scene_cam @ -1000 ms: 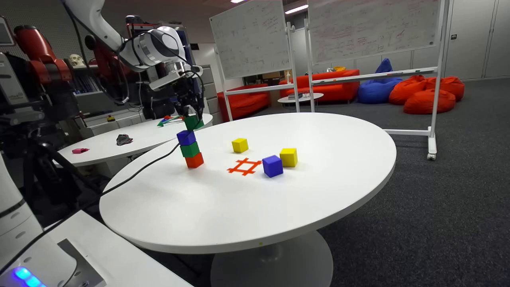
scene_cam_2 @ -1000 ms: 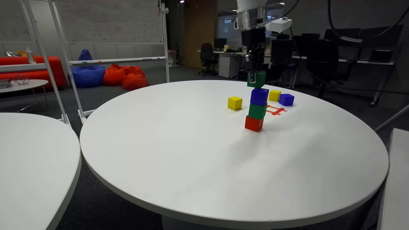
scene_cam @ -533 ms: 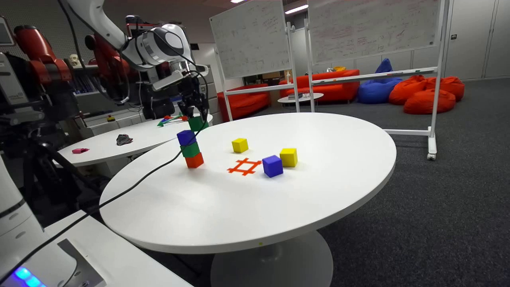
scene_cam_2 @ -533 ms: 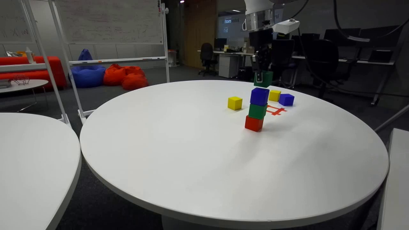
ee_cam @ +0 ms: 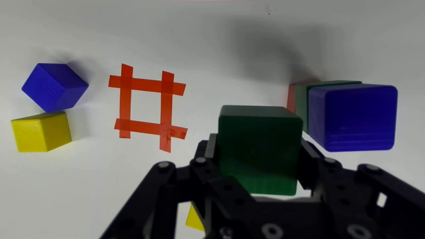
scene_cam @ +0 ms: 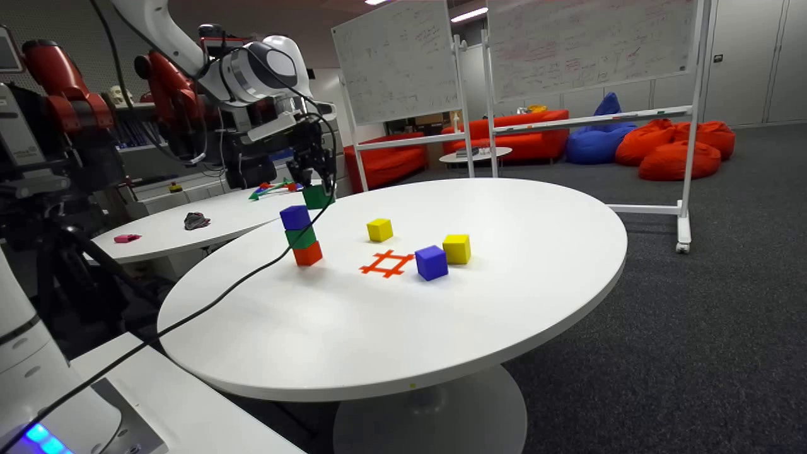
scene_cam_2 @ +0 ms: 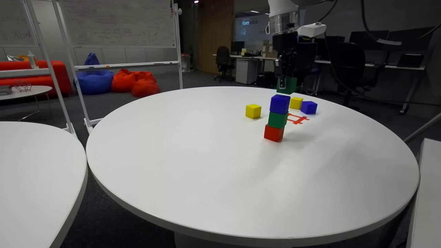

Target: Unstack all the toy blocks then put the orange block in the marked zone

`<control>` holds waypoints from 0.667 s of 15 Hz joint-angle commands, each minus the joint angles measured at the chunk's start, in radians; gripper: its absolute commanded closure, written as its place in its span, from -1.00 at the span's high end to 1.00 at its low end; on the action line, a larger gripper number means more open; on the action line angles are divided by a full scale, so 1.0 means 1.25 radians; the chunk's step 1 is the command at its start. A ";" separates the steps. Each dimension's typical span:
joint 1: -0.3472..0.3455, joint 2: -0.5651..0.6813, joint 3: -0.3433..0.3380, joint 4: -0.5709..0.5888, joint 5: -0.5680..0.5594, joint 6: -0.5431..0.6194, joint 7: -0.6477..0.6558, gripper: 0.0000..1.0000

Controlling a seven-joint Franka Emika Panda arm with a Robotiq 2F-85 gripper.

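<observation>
My gripper (ee_cam: 258,151) is shut on a green block (ee_cam: 259,132) and holds it in the air beside the stack; the held block also shows in both exterior views (scene_cam: 318,198) (scene_cam_2: 290,85). The stack stands upright: a blue block (scene_cam_2: 279,104) on top, a second green block (scene_cam_2: 277,120) in the middle, and an orange-red block (scene_cam_2: 274,133) at the bottom. In the wrist view the stack's blue block (ee_cam: 361,118) hides most of the blocks under it. The marked zone is a square of orange-red tape (ee_cam: 146,85), with no block inside it.
A loose blue block (scene_cam: 432,263) and a yellow block (scene_cam: 457,249) sit close together beyond the zone. Another yellow block (scene_cam: 379,230) sits apart, partly hidden by the gripper in the wrist view. A black cable (scene_cam: 217,299) hangs from the arm across the round table (scene_cam: 504,214).
My gripper has moved the held green block to the right in both exterior views, from over the stack to beside it. The stack and the loose blocks have not moved.
</observation>
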 commanded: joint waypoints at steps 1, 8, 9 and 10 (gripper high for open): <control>-0.013 -0.037 -0.002 -0.039 0.027 0.035 -0.035 -0.37; -0.038 -0.033 -0.017 -0.050 0.059 0.085 -0.069 -0.37; -0.043 -0.032 -0.019 -0.052 0.065 0.094 -0.076 -0.37; -0.046 -0.031 -0.020 -0.055 0.069 0.104 -0.082 -0.37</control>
